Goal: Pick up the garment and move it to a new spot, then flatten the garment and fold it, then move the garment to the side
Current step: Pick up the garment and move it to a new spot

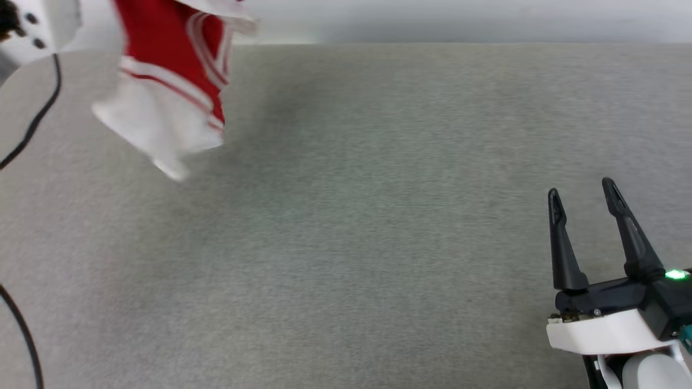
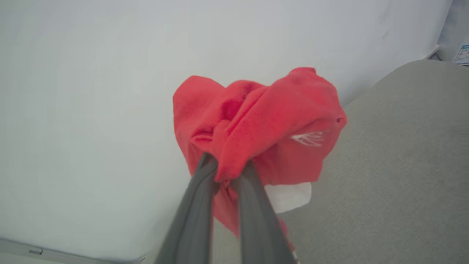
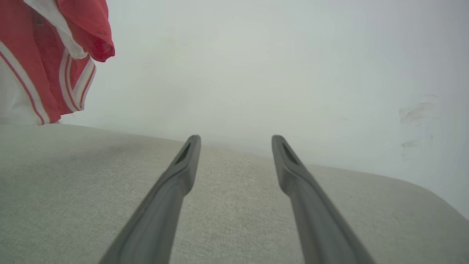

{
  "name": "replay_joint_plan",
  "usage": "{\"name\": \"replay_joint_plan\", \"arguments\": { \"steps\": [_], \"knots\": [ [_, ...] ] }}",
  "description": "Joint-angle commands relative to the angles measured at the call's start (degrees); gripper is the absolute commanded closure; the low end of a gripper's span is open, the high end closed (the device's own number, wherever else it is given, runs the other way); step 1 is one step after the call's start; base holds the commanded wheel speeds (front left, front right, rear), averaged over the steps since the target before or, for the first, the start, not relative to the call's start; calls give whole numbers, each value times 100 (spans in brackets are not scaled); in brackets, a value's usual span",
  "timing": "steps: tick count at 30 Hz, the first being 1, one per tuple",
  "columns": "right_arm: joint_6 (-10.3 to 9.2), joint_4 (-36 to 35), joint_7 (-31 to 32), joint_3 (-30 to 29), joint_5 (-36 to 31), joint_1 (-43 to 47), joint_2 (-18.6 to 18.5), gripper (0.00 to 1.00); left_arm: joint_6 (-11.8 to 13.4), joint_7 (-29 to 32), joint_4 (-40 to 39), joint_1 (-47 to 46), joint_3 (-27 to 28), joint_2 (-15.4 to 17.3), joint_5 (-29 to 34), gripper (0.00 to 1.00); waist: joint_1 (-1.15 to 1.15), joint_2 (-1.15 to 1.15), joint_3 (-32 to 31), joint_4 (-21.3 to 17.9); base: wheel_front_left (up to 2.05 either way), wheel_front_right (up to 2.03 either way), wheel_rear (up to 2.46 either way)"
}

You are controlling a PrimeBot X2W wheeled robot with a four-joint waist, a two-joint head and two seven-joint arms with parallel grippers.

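Note:
The garment (image 1: 167,81), red with white sleeves and striped trim, hangs in the air at the upper left of the head view, above the grey table (image 1: 346,216). In the left wrist view my left gripper (image 2: 229,167) is shut on a bunch of the red garment (image 2: 256,124), which drapes over the fingertips. My right gripper (image 1: 581,192) stands open low at the right, nothing between its fingers. In the right wrist view the garment (image 3: 47,69) hangs at the upper left, far from the open right gripper (image 3: 236,141).
The grey cloth-covered table (image 3: 73,176) ends at a pale wall (image 1: 459,21) at the back. A black cable (image 1: 38,113) runs along the table's left edge below the white left arm (image 1: 38,27).

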Motion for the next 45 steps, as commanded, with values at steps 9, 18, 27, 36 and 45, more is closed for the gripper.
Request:
{"name": "replay_joint_plan", "arguments": {
  "steps": [9,18,27,36,45],
  "knots": [
    [-2,69,-12,7,182,44,18,0,6,-72,-593,-7,-513,-513,95,100,1,0,-153,-733,0,0,0],
    [-2,108,-12,41,261,-17,18,0,123,-448,-821,890,-1211,-1090,378,100,1,0,-86,-1010,0,0,0],
    [-2,162,-12,43,254,39,18,0,109,-784,-449,2415,-2337,-1934,418,100,1,0,-68,-1051,0,0,0],
    [-2,258,-12,16,205,58,17,0,3,-625,335,3637,-2726,-2765,800,100,1,0,-89,-973,0,0,0],
    [-2,367,-12,36,206,217,17,0,19,-1337,514,3544,-2634,-3007,1149,0,1,0,-326,-825,0,0,0]
  ]
}}
